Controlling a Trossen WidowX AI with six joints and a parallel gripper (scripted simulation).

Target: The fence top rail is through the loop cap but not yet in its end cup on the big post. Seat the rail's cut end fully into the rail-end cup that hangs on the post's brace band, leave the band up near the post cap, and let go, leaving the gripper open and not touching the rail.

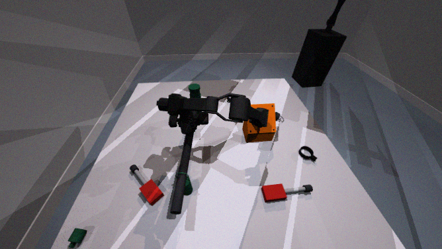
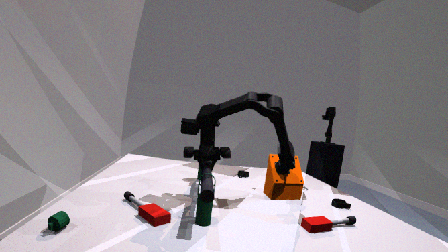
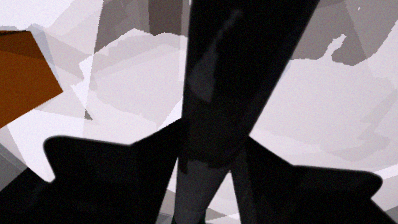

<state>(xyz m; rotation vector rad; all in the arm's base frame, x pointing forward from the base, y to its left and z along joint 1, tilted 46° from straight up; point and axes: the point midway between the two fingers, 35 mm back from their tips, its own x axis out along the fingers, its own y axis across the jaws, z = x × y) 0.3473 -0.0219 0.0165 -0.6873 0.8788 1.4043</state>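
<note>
The dark fence rail (image 1: 182, 185) (image 2: 208, 194) (image 3: 240, 75) runs from beneath the arm toward the front. Its near end juts past the thin green loop (image 1: 182, 173) (image 2: 214, 182), which is around it beside the short green post (image 1: 188, 187) (image 2: 204, 214). My gripper (image 1: 188, 130) (image 2: 207, 163) (image 3: 206, 126) points down and is shut on the rail near its far part, with a finger on either side. The big green post (image 1: 194, 89) shows its cap behind the arm. The arm and gripper hide its brace band, the rail-end cup and the rail's far end, so I cannot tell how they meet.
The orange base (image 1: 259, 132) (image 2: 285, 191) stands right of the gripper. Two red blocks with grey rods lie left (image 1: 151, 192) (image 2: 154, 214) and right (image 1: 274, 193) (image 2: 316, 224). A black ring (image 1: 301, 153) (image 2: 339, 204) lies farther right, a green cap (image 1: 77, 236) (image 2: 60, 221) front left.
</note>
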